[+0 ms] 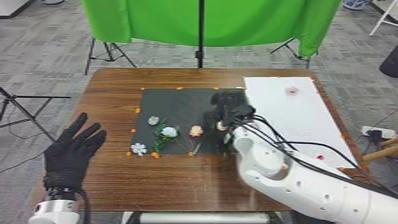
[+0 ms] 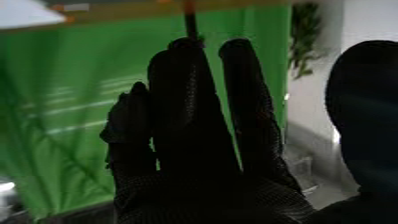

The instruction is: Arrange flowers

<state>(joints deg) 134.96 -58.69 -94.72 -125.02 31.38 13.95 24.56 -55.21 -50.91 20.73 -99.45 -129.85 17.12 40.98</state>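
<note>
In the head view my left hand (image 1: 69,152) is held open over the table's left edge, away from the flowers. My right hand (image 1: 229,107) is over the right part of the dark mat (image 1: 173,98). Left of it on the mat lie a peach flower (image 1: 195,130), a white flower (image 1: 170,132) with green leaves and a small pale flower (image 1: 153,120). Another pale flower (image 1: 139,148) rests at the mat's lower left corner. A pink flower (image 1: 292,90) is on the white board (image 1: 306,115). In the right wrist view my right hand (image 2: 191,120) has straight fingers, thumb apart.
Small orange pieces (image 1: 179,88) line the mat's edges. A red flower or petal (image 1: 321,157) is near the white board's lower end, close to my right arm. A green cloth (image 1: 209,22) hangs on a stand behind the brown table (image 1: 160,185).
</note>
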